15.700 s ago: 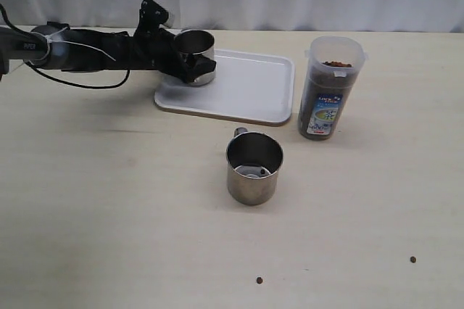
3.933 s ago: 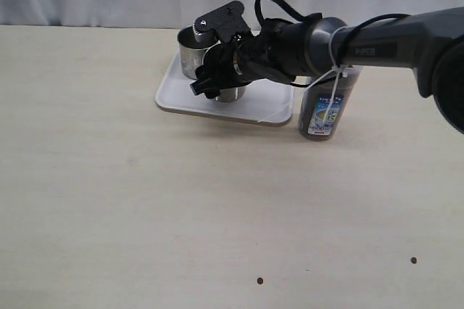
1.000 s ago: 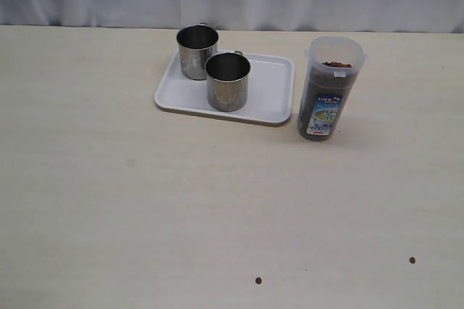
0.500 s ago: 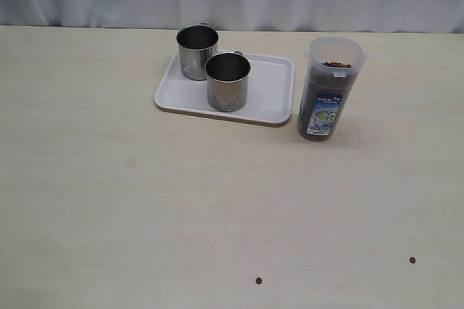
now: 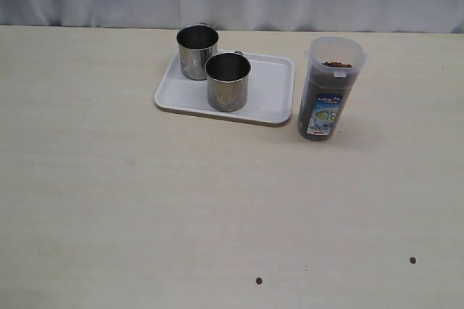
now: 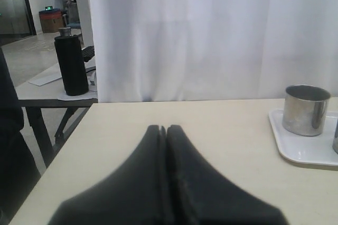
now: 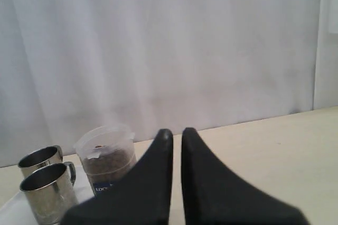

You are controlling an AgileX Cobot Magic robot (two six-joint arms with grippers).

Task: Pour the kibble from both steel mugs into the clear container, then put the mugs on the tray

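Observation:
Two steel mugs stand upright on the white tray [image 5: 272,88], one at the back [image 5: 197,51] and one in front of it [image 5: 228,82]. The clear container [image 5: 330,90] stands right of the tray, filled with kibble [image 5: 316,102] nearly to its rim. Neither arm shows in the exterior view. In the left wrist view my left gripper [image 6: 163,128] is shut and empty, well above the table, with a mug [image 6: 305,110] and the tray [image 6: 303,155] well off to one side. My right gripper [image 7: 177,131] is shut with only a thin slit between its fingers, holding nothing; the container [image 7: 104,159] and both mugs [image 7: 47,196] lie beyond it.
Two stray kibble pellets lie on the table near the front edge, one [image 5: 259,280] in the middle and one [image 5: 412,260] at the right. A white curtain hangs behind the table. A black bottle [image 6: 71,64] stands on a separate table past the left edge.
Since the oldest frames both mugs have been set on the tray and both arms have left the exterior view. Nothing on the table has moved over the last second.

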